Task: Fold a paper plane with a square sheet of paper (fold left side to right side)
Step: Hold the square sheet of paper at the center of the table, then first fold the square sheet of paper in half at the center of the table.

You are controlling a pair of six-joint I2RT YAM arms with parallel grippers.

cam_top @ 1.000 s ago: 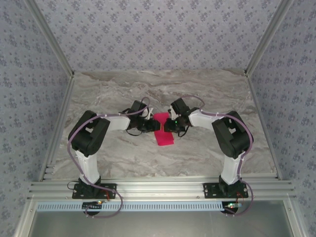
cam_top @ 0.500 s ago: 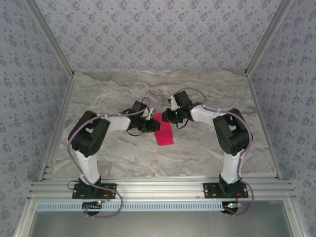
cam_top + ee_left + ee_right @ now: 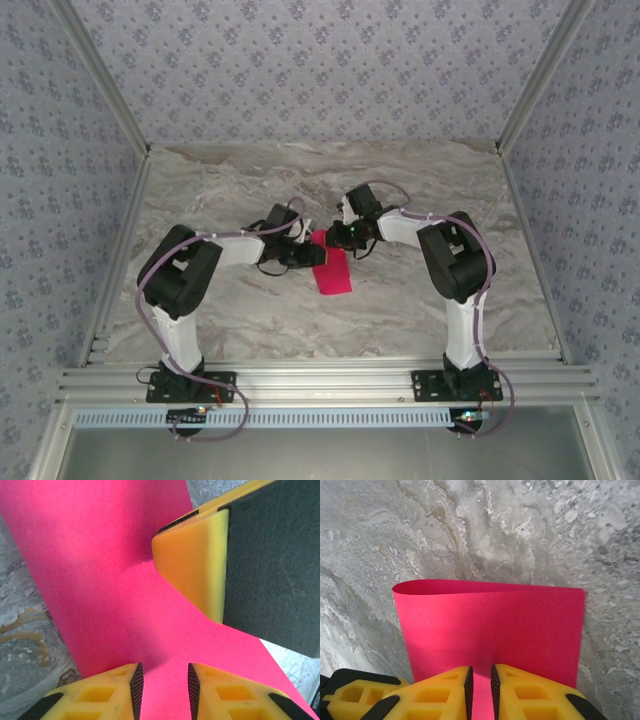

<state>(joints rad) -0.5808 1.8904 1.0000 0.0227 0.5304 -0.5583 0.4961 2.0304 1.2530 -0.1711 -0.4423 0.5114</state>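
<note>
The square sheet of paper (image 3: 334, 273) lies folded into a narrow magenta strip on the marble table (image 3: 420, 180). Its curled fold edge shows in the right wrist view (image 3: 490, 625). My left gripper (image 3: 312, 256) is at the strip's left edge near the far end. In the left wrist view its jaws (image 3: 165, 680) stand a little apart just above the paper (image 3: 100, 555), with nothing between them. My right gripper (image 3: 331, 238) is at the strip's far end, its yellow finger (image 3: 192, 565) resting on the paper. Its jaws (image 3: 480, 680) are narrowly apart over the sheet, gripping nothing.
Aluminium frame rails (image 3: 320, 380) run along the near edge by the arm bases, and patterned walls close in the back and sides. Bare marble (image 3: 250, 310) lies around the strip on every side.
My right gripper has moved from the strip's right side to its far end, and its elbow has swung inward. The left jaws have opened slightly. The paper stays loosely folded.
</note>
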